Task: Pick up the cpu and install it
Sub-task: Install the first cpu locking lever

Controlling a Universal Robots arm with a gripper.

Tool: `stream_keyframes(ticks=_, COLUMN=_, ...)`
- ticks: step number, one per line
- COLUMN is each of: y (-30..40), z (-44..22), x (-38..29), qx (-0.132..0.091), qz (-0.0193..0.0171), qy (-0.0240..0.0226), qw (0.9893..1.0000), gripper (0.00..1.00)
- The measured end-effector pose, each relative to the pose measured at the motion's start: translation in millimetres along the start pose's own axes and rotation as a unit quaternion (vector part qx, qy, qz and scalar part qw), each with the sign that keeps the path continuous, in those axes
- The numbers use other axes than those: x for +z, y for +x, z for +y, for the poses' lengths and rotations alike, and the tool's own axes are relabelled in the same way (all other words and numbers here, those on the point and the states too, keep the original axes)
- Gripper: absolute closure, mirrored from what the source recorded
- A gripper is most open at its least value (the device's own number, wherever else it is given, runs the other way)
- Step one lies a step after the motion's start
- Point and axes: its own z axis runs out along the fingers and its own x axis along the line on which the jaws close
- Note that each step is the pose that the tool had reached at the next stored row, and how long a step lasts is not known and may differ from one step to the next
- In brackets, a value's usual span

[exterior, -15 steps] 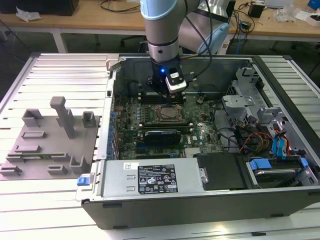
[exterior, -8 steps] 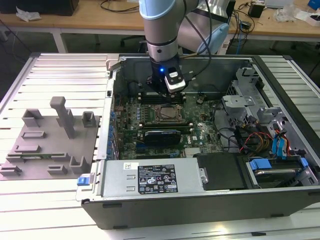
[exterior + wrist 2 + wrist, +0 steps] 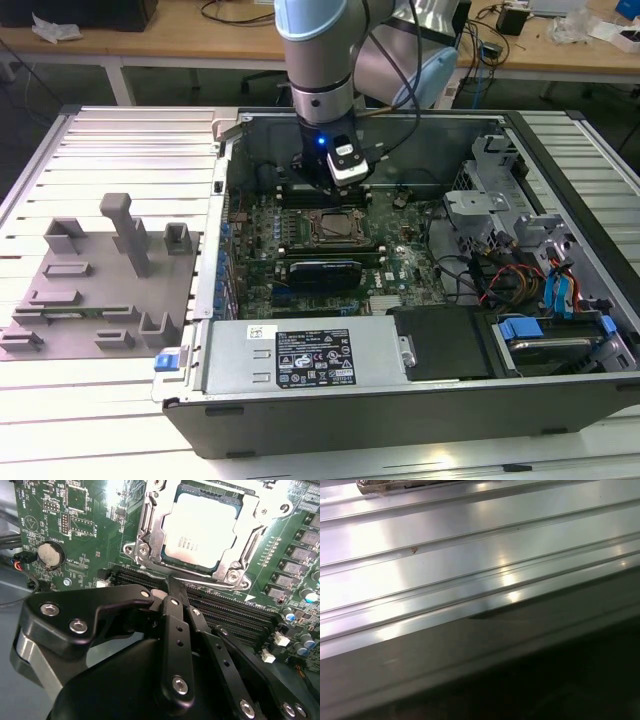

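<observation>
CPU (image 3: 200, 530) sits flat inside the metal-framed socket (image 3: 145, 540) on the green motherboard (image 3: 75, 510), in the upper middle of the second wrist view. Just below it the gripper (image 3: 172, 587) has its black fingers (image 3: 175, 625) pinched together, empty.

In the exterior view the arm (image 3: 320, 60) hangs over the open computer case (image 3: 400, 400); a gray tray (image 3: 100, 300) lies at left.

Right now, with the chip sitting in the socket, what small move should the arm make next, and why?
Probably lift straight up a little. In the second wrist view the chip already lies flat inside the socket frame, and the gripper sits just beside it holding nothing, so backing away avoids nudging it.
</observation>
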Motion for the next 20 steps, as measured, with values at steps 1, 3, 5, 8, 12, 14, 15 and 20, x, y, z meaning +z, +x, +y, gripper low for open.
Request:
stream_keyframes(ticks=1, y=0.2, z=-0.1, x=0.7, qx=0.000, qz=-0.0018, qy=0.0021, qw=1.0000, gripper=0.89)
stream_keyframes(ticks=3, y=0.3, z=0.0, x=1.5, qx=0.000, qz=-0.0038, qy=0.0022, qw=1.0000, gripper=0.89)
stream_keyframes(ticks=5, y=0.5, z=0.0, x=2.5, qx=0.000, qz=-0.0057, qy=0.0021, qw=1.0000, gripper=0.89)
stream_keyframes(ticks=8, y=0.7, z=-0.1, x=3.2, qx=0.000, qz=-0.0074, qy=0.0029, qw=1.0000, gripper=0.89)
stream_keyframes(ticks=12, y=0.8, z=-0.2, x=4.2, qx=0.002, qz=-0.0089, qy=0.0028, qw=1.0000, gripper=0.89)
stream_keyframes(ticks=14, y=0.8, z=-0.2, x=4.5, qx=0.003, qz=-0.0090, qy=0.0029, qw=1.0000, gripper=0.89)
stream_keyframes(ticks=15, y=0.6, z=-0.4, x=4.7, qx=0.004, qz=-0.0090, qy=0.0031, qw=0.9999, gripper=0.89)
stream_keyframes(ticks=20, y=-3.0, z=-0.9, x=6.1, qx=0.007, qz=-0.0093, qy=0.0041, qw=0.9999, gripper=0.89)
